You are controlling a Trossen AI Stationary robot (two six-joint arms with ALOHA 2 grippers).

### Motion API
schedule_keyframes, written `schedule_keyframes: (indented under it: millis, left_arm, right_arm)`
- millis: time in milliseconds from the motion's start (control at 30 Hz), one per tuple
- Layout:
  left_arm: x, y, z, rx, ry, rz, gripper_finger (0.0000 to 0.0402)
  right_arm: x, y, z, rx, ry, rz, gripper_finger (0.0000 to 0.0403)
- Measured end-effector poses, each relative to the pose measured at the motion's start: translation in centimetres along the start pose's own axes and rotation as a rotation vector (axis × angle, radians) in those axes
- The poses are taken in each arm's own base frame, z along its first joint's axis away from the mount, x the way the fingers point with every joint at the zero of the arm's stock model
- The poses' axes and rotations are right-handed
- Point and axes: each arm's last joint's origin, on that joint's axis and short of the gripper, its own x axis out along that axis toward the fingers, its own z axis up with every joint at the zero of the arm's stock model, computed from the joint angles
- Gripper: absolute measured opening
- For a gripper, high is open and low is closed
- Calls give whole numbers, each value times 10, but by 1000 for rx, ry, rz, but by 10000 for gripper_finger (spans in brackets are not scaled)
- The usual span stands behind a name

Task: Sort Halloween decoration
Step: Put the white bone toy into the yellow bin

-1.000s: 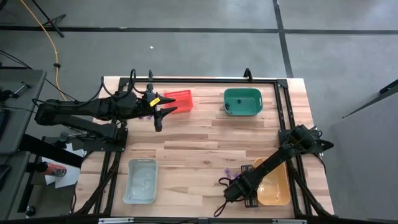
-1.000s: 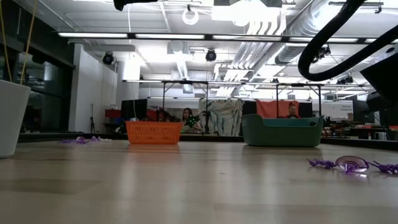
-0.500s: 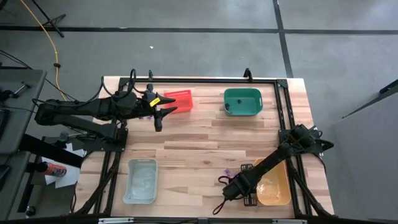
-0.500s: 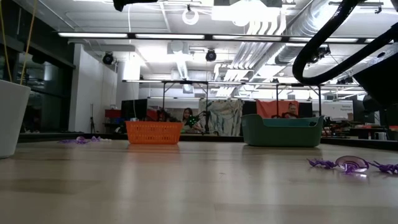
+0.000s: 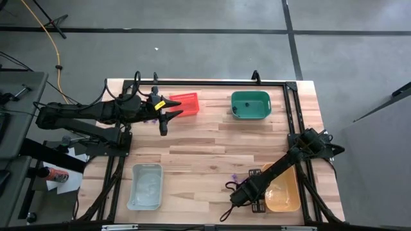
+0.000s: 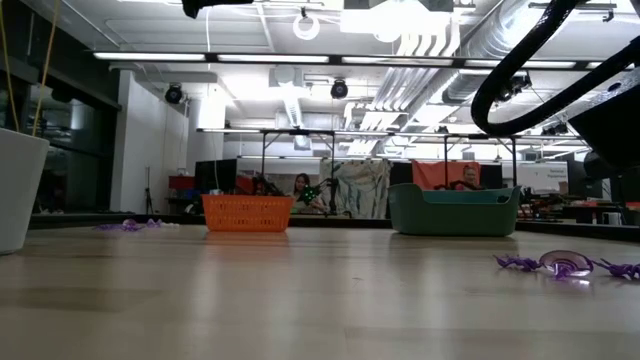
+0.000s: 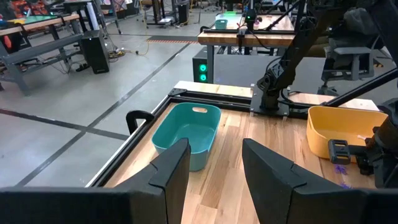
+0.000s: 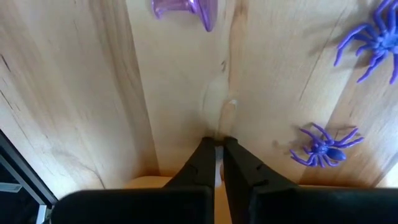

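While the right gripper (image 8: 216,149) sits pinched shut, empty, beside the orange bin (image 5: 283,196), purple spiders (image 8: 323,148) lie spiky-legged on bare table (image 5: 205,154); left gripper (image 7: 214,163) parted, empty.

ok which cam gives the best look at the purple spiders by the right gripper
The right wrist view: two purple spiders lie large on the wood beside the shut right gripper. The high view shows only purple specks; the low view shows them small and side-on; the left wrist view barely shows them.

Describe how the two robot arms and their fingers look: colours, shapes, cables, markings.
Both arms are black, slim and jointed. The left arm carries black cables and yellow markings by its wrist; the left gripper has broad, flat, dark fingers. The right gripper has narrow, dark, tapered fingers.
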Motion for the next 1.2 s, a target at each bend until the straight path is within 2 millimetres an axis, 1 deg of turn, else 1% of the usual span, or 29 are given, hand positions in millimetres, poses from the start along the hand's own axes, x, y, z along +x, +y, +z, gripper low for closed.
schedule_keyframes:
  millis: [167, 267, 500, 633, 800, 900, 1067, 1200]
  left_arm:
    - [0, 0, 0, 0, 0, 0, 136]
    - [0, 0, 0, 0, 0, 0, 136]
    - [0, 0, 0, 0, 0, 0, 136]
    - [0, 0, 0, 0, 0, 0, 136]
    - [0, 0, 0, 0, 0, 0, 136]
    - [0, 0, 0, 0, 0, 0, 136]
    - [0, 0, 0, 0, 0, 0, 136]
    - [0, 0, 0, 0, 0, 0, 136]
  right_arm:
    - [-1, 0, 0, -6, -3, 3, 3]
    - [-5, 1, -1, -39, -42, -9, 2]
    - [-32, 1, 0, -114, -267, -68, 2]
    - [-50, -5, -2, -106, -378, -109, 1]
    - [-78, -15, -10, -36, -495, -138, 1]
    - [-88, -17, -16, 0, -524, -136, 1]
    - [-92, -19, -21, 79, -503, -108, 0]
    - [-88, -19, -23, 189, -439, -47, 1]
